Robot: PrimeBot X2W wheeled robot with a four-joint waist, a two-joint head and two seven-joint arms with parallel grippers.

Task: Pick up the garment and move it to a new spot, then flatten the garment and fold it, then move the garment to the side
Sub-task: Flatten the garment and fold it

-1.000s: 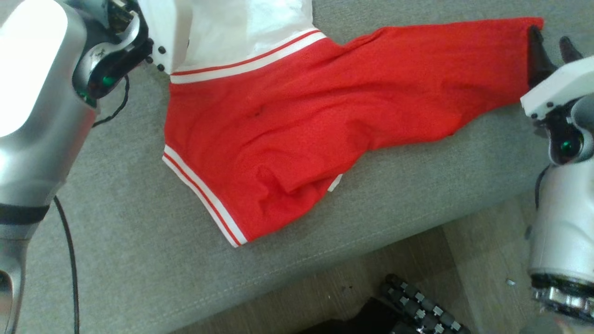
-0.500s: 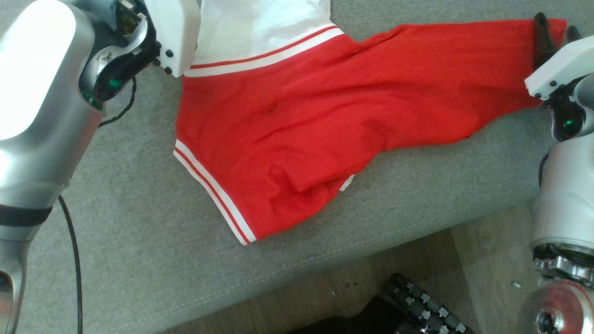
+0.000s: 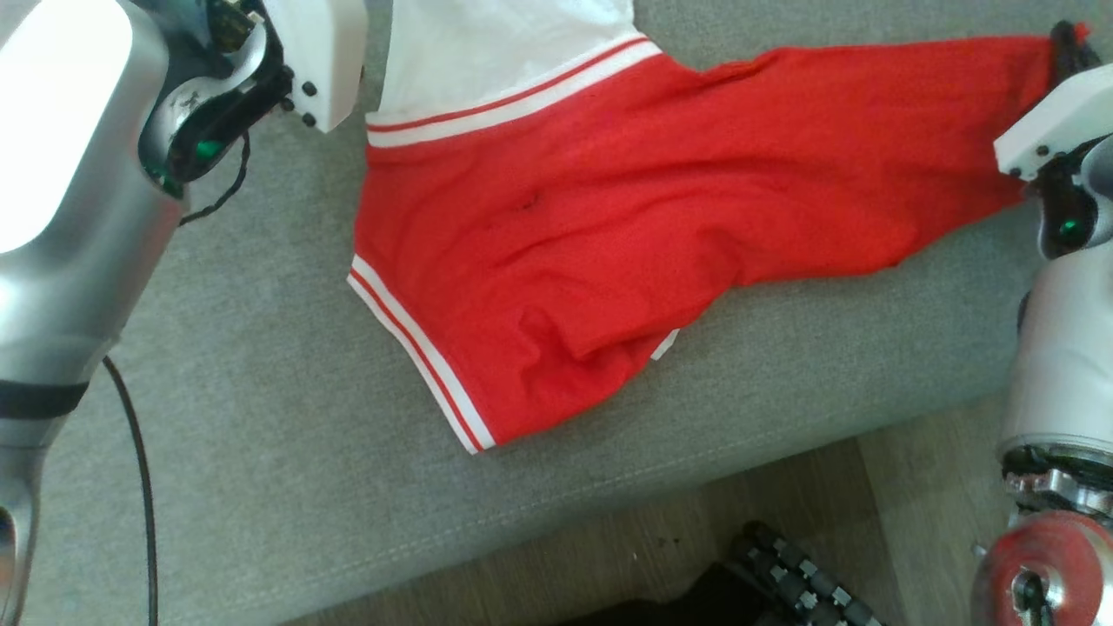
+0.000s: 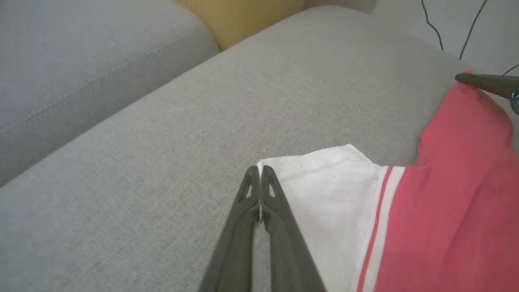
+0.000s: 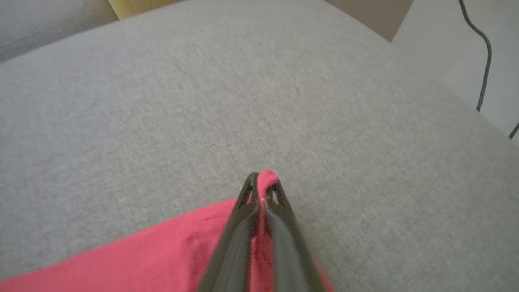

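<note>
The garment (image 3: 626, 217) is red with a white panel and red-and-white striped bands, spread across the grey sofa cushion (image 3: 261, 435). My left gripper (image 4: 260, 172) is shut on the corner of the white panel (image 4: 324, 182). My right gripper (image 5: 262, 182) is shut on the far red corner of the garment (image 5: 162, 251), with a bit of red cloth poking out past its tips. In the head view the right gripper (image 3: 1065, 39) sits at the garment's upper right end. The left wrist view catches the right gripper's dark finger (image 4: 486, 81) at that red corner.
The cushion's front edge (image 3: 609, 487) runs diagonally, with wooden floor (image 3: 913, 487) below it. A black tracked object (image 3: 783, 574) lies on the floor. A yellow pillow (image 4: 243, 16) and a second grey cushion (image 4: 81, 52) lie beyond. Cables (image 5: 484, 56) hang at the right.
My right gripper has gone from open to shut on the red corner. The head camera has shifted, so the garment sits further right in the picture.
</note>
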